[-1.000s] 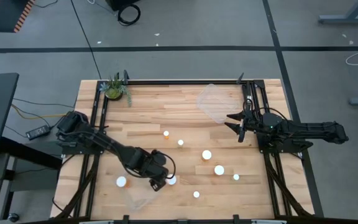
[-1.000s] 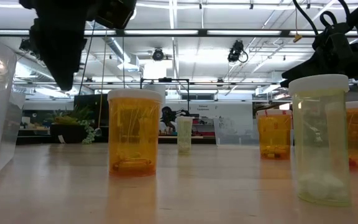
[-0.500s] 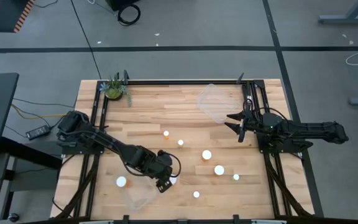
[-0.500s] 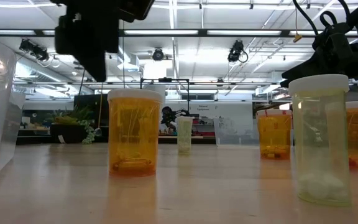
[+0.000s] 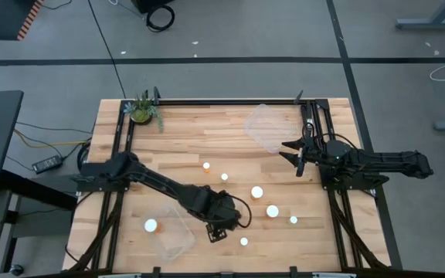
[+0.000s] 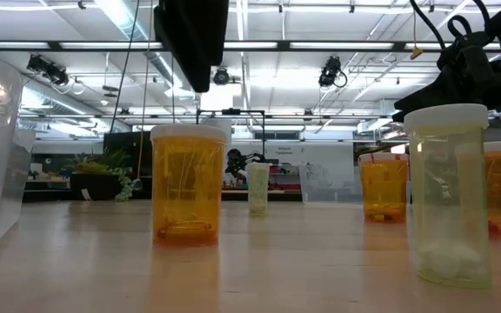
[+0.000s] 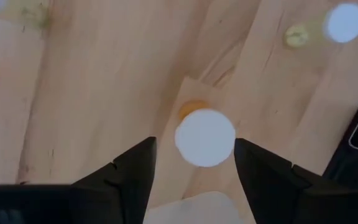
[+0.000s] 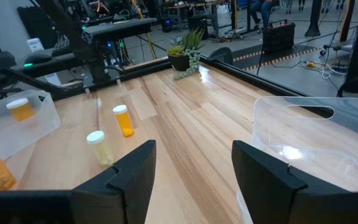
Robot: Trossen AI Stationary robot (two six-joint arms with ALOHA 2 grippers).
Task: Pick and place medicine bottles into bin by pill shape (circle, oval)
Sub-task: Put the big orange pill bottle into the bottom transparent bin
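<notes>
No text or label seems readable on any medicine bottles (image 6: 186, 184).

Medicine bottles (image 5: 257, 191): orange bodies, white caps, upright, scattered mid-table; several paler (image 6: 447, 196), white pills inside one.

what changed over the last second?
The left claw swung right along the near edge, away from the near clear bin, and now hangs open over a white-capped bottle. Nothing was grasped. The right claw, open by the far bin, and the bottles stayed put.

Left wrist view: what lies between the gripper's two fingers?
A white-capped medicine bottle stands on the table, seen cap-on between the open left gripper fingers.
</notes>
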